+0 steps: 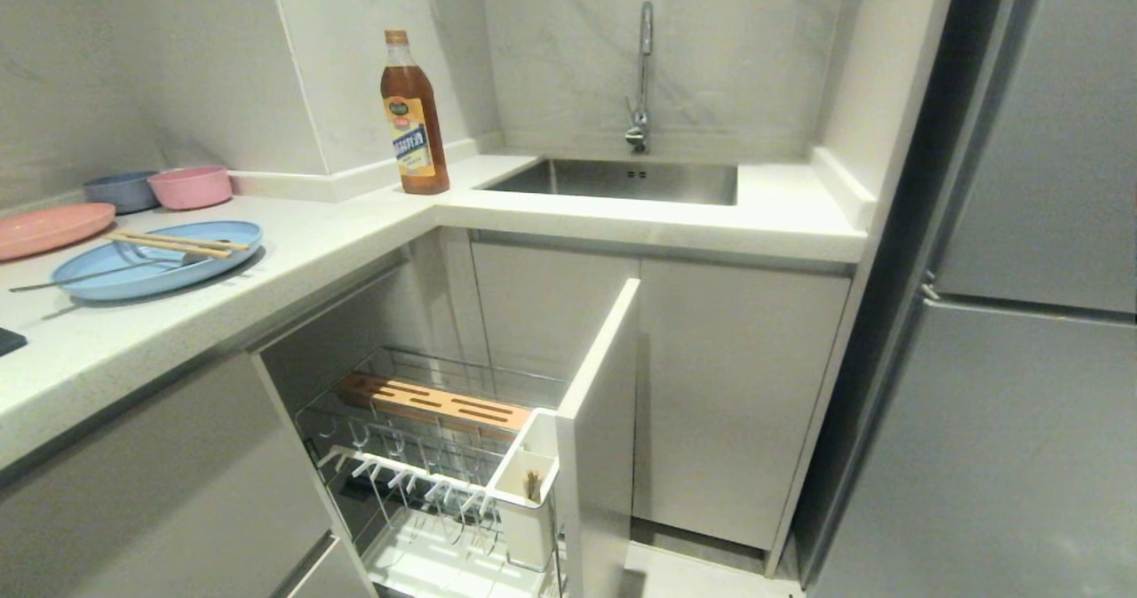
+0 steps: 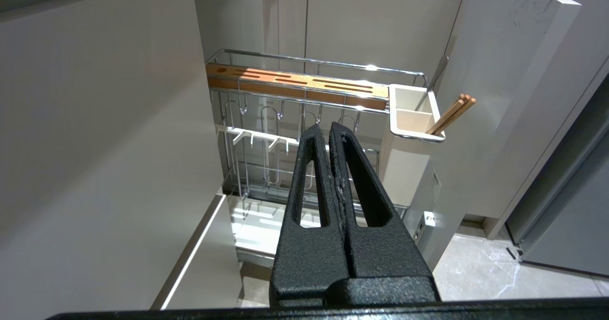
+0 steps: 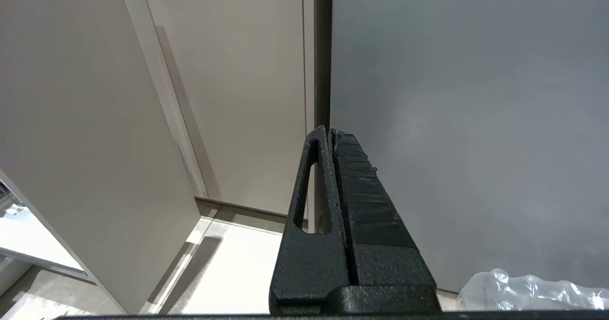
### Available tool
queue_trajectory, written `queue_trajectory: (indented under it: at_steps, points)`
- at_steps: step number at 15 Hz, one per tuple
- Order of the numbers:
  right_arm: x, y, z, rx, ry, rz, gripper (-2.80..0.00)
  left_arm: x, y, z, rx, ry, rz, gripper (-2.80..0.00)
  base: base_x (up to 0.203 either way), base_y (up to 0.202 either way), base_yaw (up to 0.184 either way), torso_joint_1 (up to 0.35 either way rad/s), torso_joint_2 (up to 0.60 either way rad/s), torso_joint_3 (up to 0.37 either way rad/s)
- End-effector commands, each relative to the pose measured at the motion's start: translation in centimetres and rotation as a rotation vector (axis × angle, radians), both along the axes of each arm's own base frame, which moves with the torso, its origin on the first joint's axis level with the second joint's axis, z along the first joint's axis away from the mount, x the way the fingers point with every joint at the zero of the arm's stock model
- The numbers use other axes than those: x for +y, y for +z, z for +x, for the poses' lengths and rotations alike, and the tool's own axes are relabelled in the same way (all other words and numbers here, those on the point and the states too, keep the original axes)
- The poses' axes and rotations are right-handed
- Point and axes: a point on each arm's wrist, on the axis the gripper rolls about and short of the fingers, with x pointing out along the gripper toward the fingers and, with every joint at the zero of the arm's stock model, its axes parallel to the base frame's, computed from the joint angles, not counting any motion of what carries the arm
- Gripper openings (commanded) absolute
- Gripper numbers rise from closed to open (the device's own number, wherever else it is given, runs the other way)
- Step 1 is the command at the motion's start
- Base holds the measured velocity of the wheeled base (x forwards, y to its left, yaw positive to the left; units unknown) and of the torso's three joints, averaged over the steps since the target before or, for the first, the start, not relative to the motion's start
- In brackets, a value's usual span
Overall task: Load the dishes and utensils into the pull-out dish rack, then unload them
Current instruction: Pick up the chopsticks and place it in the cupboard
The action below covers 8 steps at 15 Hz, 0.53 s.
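Dishes wait on the counter point(image 1: 622, 216), left of the sink point(image 1: 622, 180). A blue plate point(image 1: 155, 260) lies flat there, with the chopsticks point(image 1: 178, 243) and a thin metal spoon point(image 1: 98, 274) on top. It looks light, stiff and smooth, so I would pinch its rim. The sticks may roll off. Below and nearer the sink, the pull-out dish rack point(image 1: 444, 456) stands open. The left gripper point(image 2: 329, 130) hangs before the rack, jaws closed on nothing. The right gripper point(image 3: 329, 132) is closed and empty too.
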Motion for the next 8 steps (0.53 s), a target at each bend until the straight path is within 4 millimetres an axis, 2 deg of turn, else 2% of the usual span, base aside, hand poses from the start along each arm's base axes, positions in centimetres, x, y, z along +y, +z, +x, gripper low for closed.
queue_trajectory:
  at_steps: [1,6,8]
  points:
    - [0.00,0.00,0.01,0.001,0.000,0.000,-2.80,0.00,0.00,0.00,-0.001,0.000,-0.002,-2.80,0.000,0.000,0.000,0.000,0.00,0.000]
    - [0.00,0.00,0.01,0.001,0.000,0.000,-2.80,0.05,0.01,0.00,-0.002,0.023,-0.003,-2.80,0.000,0.000,0.000,0.000,0.00,0.000]
    - [0.00,0.00,0.01,0.001,0.000,0.000,-2.80,0.05,0.01,0.00,-0.002,0.023,-0.003,-2.80,0.000,0.000,0.000,0.002,0.01,-0.120]
